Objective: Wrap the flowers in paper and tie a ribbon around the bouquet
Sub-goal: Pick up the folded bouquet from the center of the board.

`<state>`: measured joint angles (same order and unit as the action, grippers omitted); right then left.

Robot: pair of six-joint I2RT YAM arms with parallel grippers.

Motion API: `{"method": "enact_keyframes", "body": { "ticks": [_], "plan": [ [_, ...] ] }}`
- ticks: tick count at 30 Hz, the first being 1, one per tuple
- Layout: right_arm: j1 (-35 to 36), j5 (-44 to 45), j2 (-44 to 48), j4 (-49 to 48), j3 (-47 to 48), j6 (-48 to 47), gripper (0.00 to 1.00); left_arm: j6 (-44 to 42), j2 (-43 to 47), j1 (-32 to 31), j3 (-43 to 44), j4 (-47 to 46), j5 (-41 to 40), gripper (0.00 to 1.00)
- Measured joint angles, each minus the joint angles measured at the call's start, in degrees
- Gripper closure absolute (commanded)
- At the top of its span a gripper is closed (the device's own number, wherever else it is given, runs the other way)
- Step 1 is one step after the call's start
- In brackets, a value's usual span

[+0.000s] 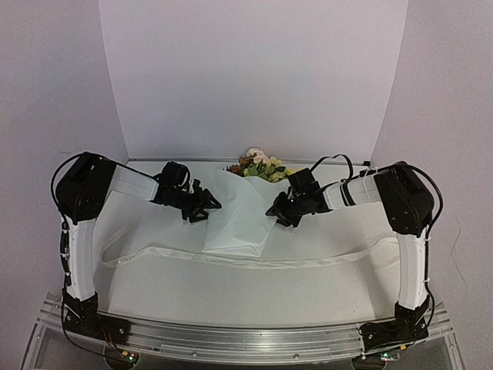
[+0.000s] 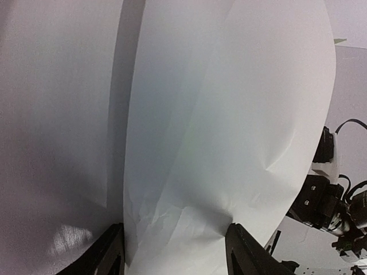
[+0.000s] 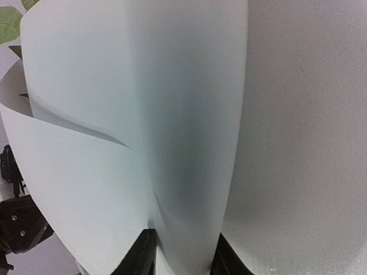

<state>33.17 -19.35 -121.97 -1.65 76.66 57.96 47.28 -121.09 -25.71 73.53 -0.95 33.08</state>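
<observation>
In the top view the paper (image 1: 237, 220) sits at the centre of the counter (image 1: 169, 289), folded over the flowers (image 1: 262, 165). Their yellow, cream and pink blooms and green leaves poke out at its upper end, toward the top of the frame. My left gripper (image 1: 206, 205) meets the paper's left side and my right gripper (image 1: 276, 213) its right side, the two facing each other across the wrap.

From my left wrist, my fingers (image 2: 106, 256) stand fairly wide at the bottom of the frame, one on each side of a puffed fold of paper. The sheet is creased where it meets the right-hand finger, so I am pressing on it from both sides. My right arm (image 2: 324, 200) shows at the right edge.

From my right wrist, the fingers (image 3: 140, 255) sit much closer together, pinching a narrow standing fold of paper between them. A green leaf (image 3: 8, 23) shows in the upper left corner.

The ribbon (image 1: 231, 260) lies flat across the counter, running from lower left to right just below the paper's lower end. Whether it touches the paper I cannot tell. Neither gripper touches it.
</observation>
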Motion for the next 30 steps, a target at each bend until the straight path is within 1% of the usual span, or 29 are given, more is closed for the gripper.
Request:
{"method": "enact_keyframes", "body": {
  "ticks": [5,10,17,20,24,30],
  "plan": [
    [-0.05,-0.49,0.00,1.01,1.02,1.72,0.85,2.13,-0.09,0.00,1.24,1.35,0.82,0.57],
    [-0.34,-1.18,0.02,4.22,2.50,3.31,0.89,3.66,-0.09,0.00,3.14,2.88,1.92,0.69],
    [-0.77,-2.11,0.35,7.52,3.80,4.48,0.95,4.76,-0.09,0.00,4.38,5.32,2.85,0.80],
    [-0.84,-2.73,0.70,8.93,3.94,4.90,0.96,5.25,-0.07,0.00,4.34,5.69,2.99,0.83],
    [-0.83,-3.24,2.07,11.26,4.02,5.16,0.96,5.59,0.53,-0.02,3.18,5.99,3.02,0.83],
    [-0.81,-4.14,6.98,13.31,3.10,5.37,0.97,5.76,2.57,-0.41,-0.24,5.99,2.97,0.84]
  ]
}}
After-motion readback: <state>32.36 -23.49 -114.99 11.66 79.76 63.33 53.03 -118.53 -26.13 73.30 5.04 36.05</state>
